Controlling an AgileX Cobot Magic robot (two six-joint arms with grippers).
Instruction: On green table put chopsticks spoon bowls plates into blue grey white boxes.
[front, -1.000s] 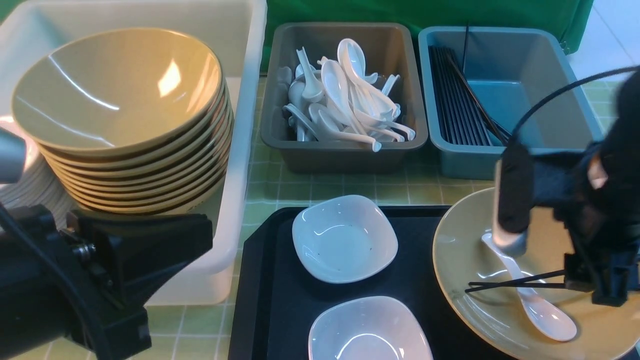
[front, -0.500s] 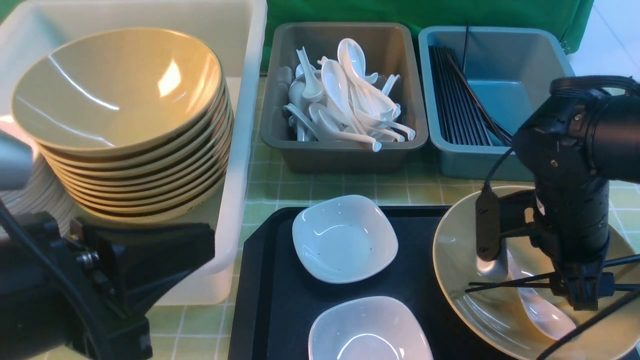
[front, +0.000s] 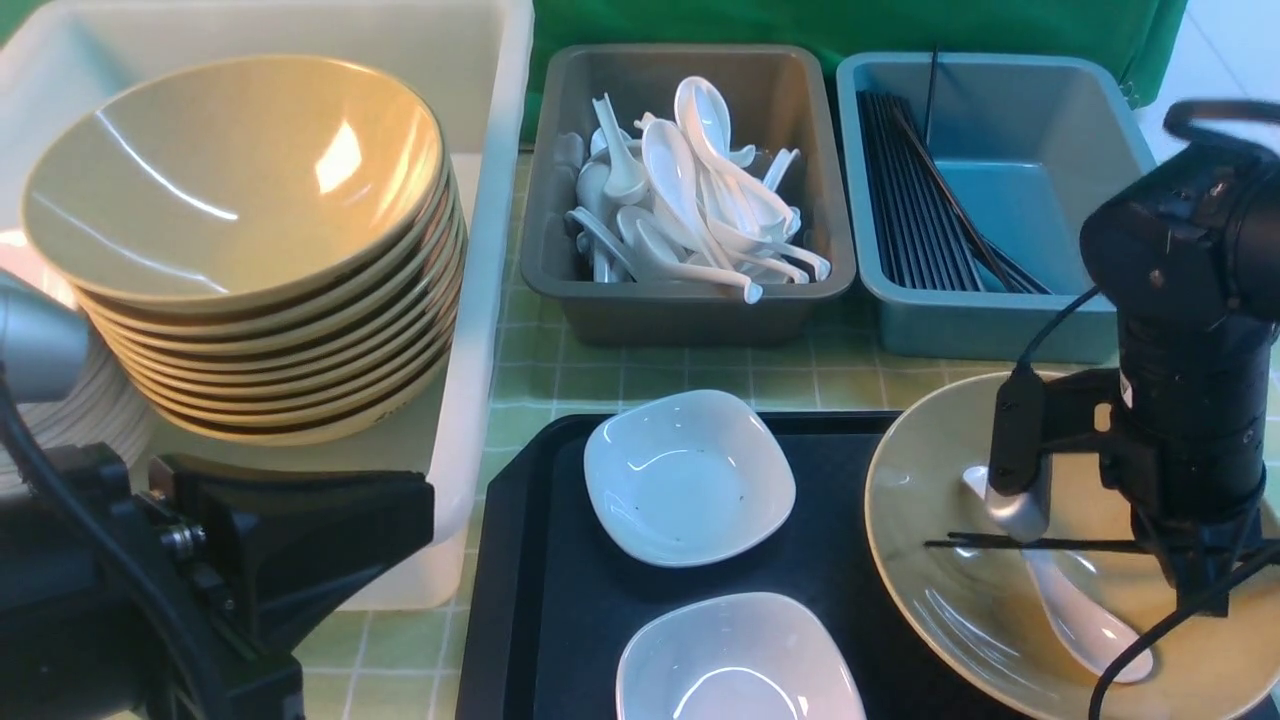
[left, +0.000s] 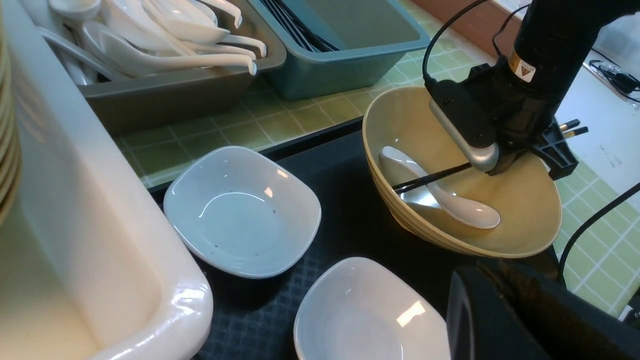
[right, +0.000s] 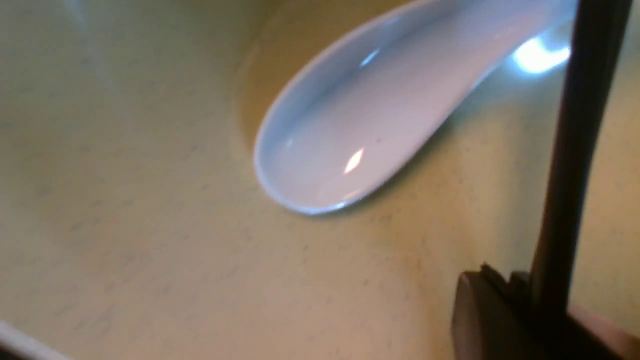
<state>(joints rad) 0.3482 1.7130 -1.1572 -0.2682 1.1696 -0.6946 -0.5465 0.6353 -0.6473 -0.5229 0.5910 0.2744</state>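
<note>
Inside the one bowl (front: 925, 600) on the black tray (front: 560, 600), the right gripper (front: 1192, 575) is clenched on the chopsticks (front: 1000, 543) crossing the spoon (front: 1085, 625); the left gripper (front: 400, 500) hangs closed and empty; two plates (front: 690, 478) also remain unsorted; the white box and grey box are already well filled, the blue box is still mostly empty.

Front camera looks forward and down across the desk (front: 700, 380). Left wrist camera views the bowl (left: 525, 200) obliquely from nearby; right wrist camera sits very close inside it. All share the spoon (right: 360, 115).
</note>
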